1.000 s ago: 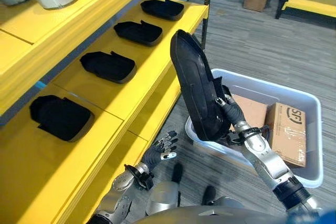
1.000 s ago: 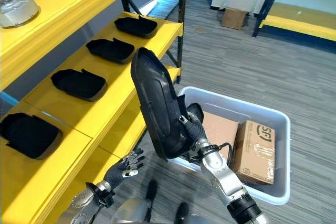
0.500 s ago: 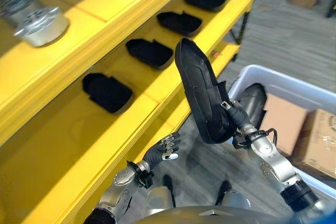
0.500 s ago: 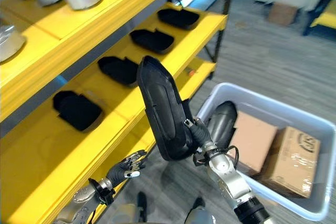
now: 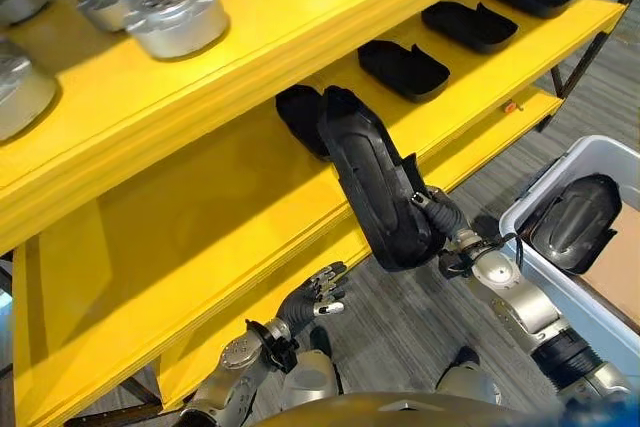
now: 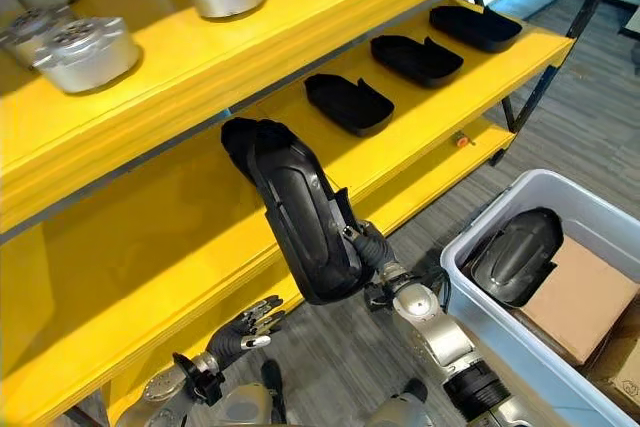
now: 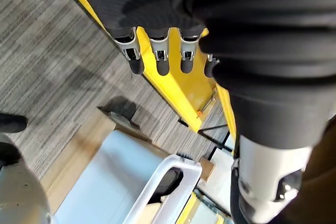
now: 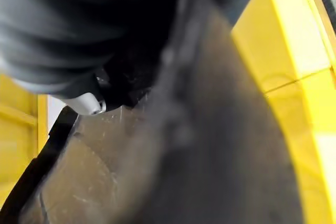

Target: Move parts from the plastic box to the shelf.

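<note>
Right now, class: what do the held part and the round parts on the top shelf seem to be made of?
Held part: probably moulded black plastic, matte with a soft sheen along its ribs. Round parts: apparently cast or machined metal, silvery-grey with bright highlights.

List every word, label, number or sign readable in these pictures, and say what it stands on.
"SF" can be read on a cardboard box in the plastic box.
The black part in the right hand, the parts on the yellow shelf and the metal discs above show no legible print.
</note>
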### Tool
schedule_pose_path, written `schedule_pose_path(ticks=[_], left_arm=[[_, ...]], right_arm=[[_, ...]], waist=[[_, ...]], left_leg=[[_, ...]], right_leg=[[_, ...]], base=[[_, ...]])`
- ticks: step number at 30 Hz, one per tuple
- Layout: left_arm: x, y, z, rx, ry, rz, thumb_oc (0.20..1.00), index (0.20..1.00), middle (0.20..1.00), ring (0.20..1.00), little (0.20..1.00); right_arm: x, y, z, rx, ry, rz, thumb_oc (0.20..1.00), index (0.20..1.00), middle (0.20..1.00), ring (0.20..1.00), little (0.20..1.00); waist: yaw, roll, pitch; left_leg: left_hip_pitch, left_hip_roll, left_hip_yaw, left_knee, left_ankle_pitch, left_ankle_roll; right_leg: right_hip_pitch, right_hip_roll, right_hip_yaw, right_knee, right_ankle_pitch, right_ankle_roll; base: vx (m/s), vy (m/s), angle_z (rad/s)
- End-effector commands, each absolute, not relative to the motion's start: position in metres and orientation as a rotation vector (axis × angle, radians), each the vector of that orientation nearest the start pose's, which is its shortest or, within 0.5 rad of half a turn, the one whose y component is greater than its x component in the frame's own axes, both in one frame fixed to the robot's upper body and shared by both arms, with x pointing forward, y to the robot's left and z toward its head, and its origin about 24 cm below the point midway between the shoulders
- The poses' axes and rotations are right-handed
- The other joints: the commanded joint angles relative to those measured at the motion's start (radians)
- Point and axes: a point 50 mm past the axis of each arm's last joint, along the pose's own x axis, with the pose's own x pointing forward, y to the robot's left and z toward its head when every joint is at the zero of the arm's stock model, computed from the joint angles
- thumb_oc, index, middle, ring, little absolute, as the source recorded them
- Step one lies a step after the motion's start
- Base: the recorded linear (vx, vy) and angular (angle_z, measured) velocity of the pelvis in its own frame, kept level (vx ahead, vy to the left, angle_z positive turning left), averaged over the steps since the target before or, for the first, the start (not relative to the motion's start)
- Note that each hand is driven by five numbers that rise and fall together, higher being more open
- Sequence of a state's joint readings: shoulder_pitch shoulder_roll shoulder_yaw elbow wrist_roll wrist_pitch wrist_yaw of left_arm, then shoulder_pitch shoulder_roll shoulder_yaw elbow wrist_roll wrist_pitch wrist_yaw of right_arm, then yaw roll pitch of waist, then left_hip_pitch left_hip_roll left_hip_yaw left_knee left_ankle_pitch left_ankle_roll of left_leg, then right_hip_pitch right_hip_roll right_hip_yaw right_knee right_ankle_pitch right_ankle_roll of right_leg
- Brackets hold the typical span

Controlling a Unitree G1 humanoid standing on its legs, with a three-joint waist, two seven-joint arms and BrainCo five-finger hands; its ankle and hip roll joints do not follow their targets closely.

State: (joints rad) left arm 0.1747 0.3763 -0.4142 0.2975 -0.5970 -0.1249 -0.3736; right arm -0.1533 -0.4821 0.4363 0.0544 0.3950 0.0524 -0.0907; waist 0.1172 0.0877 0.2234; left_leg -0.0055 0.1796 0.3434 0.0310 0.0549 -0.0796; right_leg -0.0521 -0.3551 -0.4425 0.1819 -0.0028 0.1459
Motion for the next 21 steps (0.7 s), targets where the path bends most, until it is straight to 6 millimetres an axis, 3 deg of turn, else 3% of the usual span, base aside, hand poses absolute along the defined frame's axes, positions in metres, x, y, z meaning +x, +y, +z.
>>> schedule_pose_path(ticks=[1, 2, 3, 7, 9, 10, 12, 13, 14, 15, 21], left_arm=[[0.181, 0.167, -0.033, -0.227, 0.314, -0.427, 1.000, 1.000, 1.000, 1.000, 1.000], [0.177, 0.185, -0.037, -0.230, 0.340, -0.338, 1.000, 1.000, 1.000, 1.000, 1.000], [0.176, 0.188, -0.039, -0.194, 0.353, -0.376, 1.000, 1.000, 1.000, 1.000, 1.000], [0.179, 0.190, -0.041, -0.126, 0.393, -0.480, 1.000, 1.000, 1.000, 1.000, 1.000], [0.182, 0.184, -0.041, -0.104, 0.405, -0.541, 1.000, 1.000, 1.000, 1.000, 1.000], [0.183, 0.183, -0.041, -0.102, 0.409, -0.552, 1.000, 1.000, 1.000, 1.000, 1.000], [0.184, 0.183, -0.040, -0.126, 0.415, -0.552, 1.000, 1.000, 1.000, 1.000, 1.000], [0.184, 0.180, -0.041, -0.175, 0.430, -0.532, 1.000, 1.000, 1.000, 1.000, 1.000], [0.185, 0.178, -0.042, -0.193, 0.434, -0.528, 1.000, 1.000, 1.000, 1.000, 1.000], [0.184, 0.170, -0.043, -0.205, 0.446, -0.544, 1.000, 1.000, 1.000, 1.000, 1.000], [0.186, 0.162, -0.043, -0.224, 0.451, -0.531, 1.000, 1.000, 1.000, 1.000, 1.000]], right_arm=[[0.277, -0.131, 0.097, -0.176, -0.183, 0.330, 0.200, 0.200, 0.200, 0.200, 0.200], [0.273, -0.131, 0.112, -0.238, -0.257, 0.347, 0.200, 0.200, 0.200, 0.200, 0.200], [0.273, -0.132, 0.114, -0.223, -0.250, 0.356, 0.200, 0.200, 0.200, 0.200, 0.200], [0.274, -0.133, 0.111, -0.184, -0.234, 0.339, 0.200, 0.200, 0.200, 0.200, 0.200], [0.271, -0.132, 0.107, -0.185, -0.244, 0.337, 0.200, 0.200, 0.200, 0.200, 0.200], [0.270, -0.131, 0.105, -0.190, -0.243, 0.344, 0.200, 0.200, 0.200, 0.200, 0.200], [0.268, -0.129, 0.104, -0.188, -0.230, 0.362, 0.200, 0.200, 0.200, 0.200, 0.200], [0.267, -0.126, 0.102, -0.193, -0.215, 0.390, 0.200, 0.200, 0.200, 0.200, 0.200], [0.266, -0.124, 0.100, -0.190, -0.197, 0.406, 0.200, 0.200, 0.200, 0.200, 0.200], [0.265, -0.122, 0.095, -0.193, -0.164, 0.413, 0.200, 0.200, 0.200, 0.200, 0.200], [0.261, -0.126, 0.081, -0.191, -0.091, 0.446, 0.200, 0.200, 0.200, 0.200, 0.200]], waist=[[0.033, -0.024, -0.021], [0.069, -0.052, -0.013], [0.091, -0.070, -0.004], [0.112, -0.097, 0.004], [0.085, -0.101, -0.003], [0.065, -0.099, -0.005], [0.051, -0.098, -0.011], [0.046, -0.103, -0.020], [0.042, -0.104, -0.023], [0.019, -0.103, -0.030], [0.008, -0.106, -0.049]], left_leg=[[0.047, 0.015, -0.039, 0.055, -0.028, -0.008], [0.048, -0.023, -0.043, 0.090, -0.088, 0.030], [0.032, -0.044, -0.047, 0.128, -0.120, 0.052], [-0.006, -0.106, -0.084, 0.190, -0.177, 0.107], [-0.006, -0.155, -0.142, 0.163, -0.184, 0.138], [0.010, -0.169, -0.170, 0.128, -0.174, 0.145], [0.030, -0.177, -0.185, 0.080, -0.156, 0.139], [0.053, -0.189, -0.182, 0.026, -0.138, 0.127], [0.069, -0.196, -0.180, 0.002, -0.132, 0.121], [0.088, -0.211, -0.205, -0.030, -0.122, 0.121], [0.088, -0.219, -0.197, -0.056, -0.103, 0.108]], right_leg=[[0.113, 0.077, -0.032, -0.077, -0.020, -0.032], [0.139, 0.034, -0.032, -0.091, 0.008, 0.006], [0.143, -0.006, -0.036, -0.090, 0.038, 0.018], [0.154, -0.070, 0.011, -0.083, 0.098, 0.038], [0.112, -0.033, 0.129, -0.018, 0.104, 0.036], [0.084, 0.019, 0.183, 0.010, 0.088, 0.033], [0.068, 0.094, 0.196, 0.006, 0.056, 0.029], [0.061, 0.166, 0.167, -0.039, 0.045, 0.019], [0.064, 0.197, 0.155, -0.062, 0.041, 0.010], [0.083, 0.254, 0.215, -0.110, 0.012, -0.023], [0.127, 0.270, 0.227, -0.198, 0.014, -0.037]], base=[[-0.37, 0.618, 0.54], [-0.39, 0.659, 0.84], [-0.34, 0.547, 0.90], [-0.15, 0.295, 0.70], [-0.02, 0.277, 0.80], [0.02, 0.158, 0.80], [0.05, 0.122, 0.67], [0.08, 0.096, 0.19], [0.14, 0.061, -0.18], [0.13, 0.015, -0.30], [0.05, -0.028, 0.25]])
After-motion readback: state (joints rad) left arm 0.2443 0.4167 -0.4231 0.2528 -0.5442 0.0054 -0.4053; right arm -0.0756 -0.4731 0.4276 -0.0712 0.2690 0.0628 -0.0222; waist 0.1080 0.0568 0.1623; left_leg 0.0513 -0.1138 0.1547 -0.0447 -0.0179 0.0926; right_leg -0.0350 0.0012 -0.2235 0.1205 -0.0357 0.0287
